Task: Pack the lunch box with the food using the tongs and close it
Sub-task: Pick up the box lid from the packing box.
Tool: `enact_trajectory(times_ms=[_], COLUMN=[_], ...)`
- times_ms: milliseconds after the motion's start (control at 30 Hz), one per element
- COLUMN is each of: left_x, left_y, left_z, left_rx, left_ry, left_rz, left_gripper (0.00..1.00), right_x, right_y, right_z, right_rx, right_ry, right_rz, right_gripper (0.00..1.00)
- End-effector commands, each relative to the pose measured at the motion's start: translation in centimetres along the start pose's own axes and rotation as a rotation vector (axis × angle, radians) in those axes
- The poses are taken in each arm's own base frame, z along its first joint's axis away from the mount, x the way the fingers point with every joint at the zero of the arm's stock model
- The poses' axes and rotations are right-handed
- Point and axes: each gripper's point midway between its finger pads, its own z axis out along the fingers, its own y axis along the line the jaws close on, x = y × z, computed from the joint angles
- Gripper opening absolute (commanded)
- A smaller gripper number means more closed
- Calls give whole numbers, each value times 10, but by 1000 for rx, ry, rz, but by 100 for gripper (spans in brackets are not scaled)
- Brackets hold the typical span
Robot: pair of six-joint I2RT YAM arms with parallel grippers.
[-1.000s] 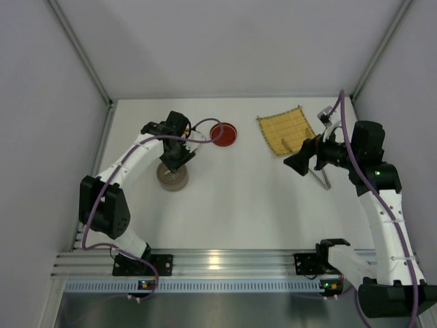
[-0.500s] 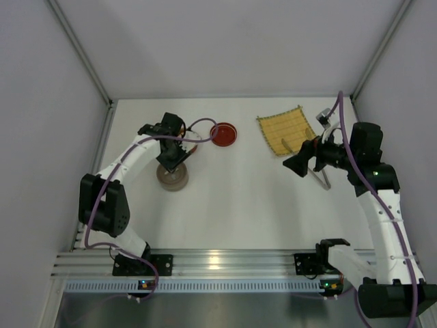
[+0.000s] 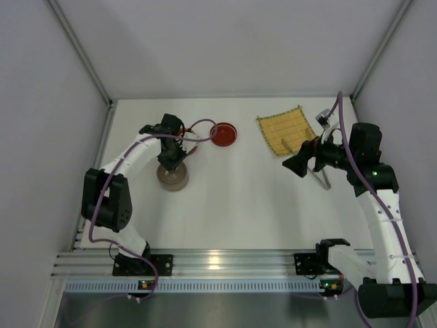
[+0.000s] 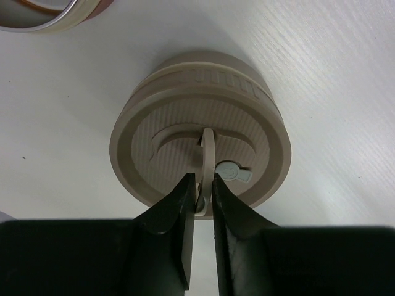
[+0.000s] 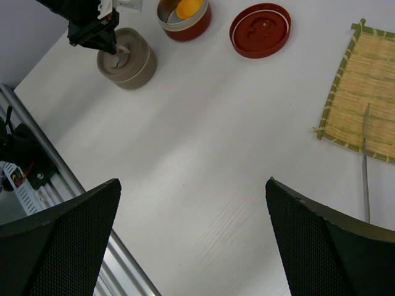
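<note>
readable text: none | beige lid: raised marks on rim, too blurred to read

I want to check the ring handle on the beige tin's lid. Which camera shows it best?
Left wrist: the ring handle stands upright, close up, pinched between the left gripper's fingers. Top external shows only the beige tin, partly hidden by that gripper; right wrist shows it small and far off.
</note>
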Motion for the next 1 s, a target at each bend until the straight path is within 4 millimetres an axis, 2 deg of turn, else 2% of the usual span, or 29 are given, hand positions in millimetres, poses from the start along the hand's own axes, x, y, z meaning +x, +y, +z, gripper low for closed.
enact_trajectory(times_ms=[0,233,600,767,867,967], left_x=[-8,-9,-26,-21,-15,-12], left_y=[1,3,14,3,-1,-11], left_z=[3,-4,-59,-54,-47,-50], left_rx=[8,-3,-55,2,40,82], left_ry=[-39,-43,-95,-66,-37,-27], left_rz=[-1,-5,-12,-50,-129,-251], left_gripper=[20,10,2,0,0,0], right_x=[-13,-14,-17,-19,-18,-17], right_y=[1,1,4,5,4,3], right_z=[-2,-2,-3,-4,-5,-5], right_rx=[-9,-10,-17,-17,-12,-7], right_ry=[-56,-59,-69,-74,-71,-68], right_rz=[-42,-44,-43,-50,-51,-52], right_gripper=[100,99,100,99,99,99])
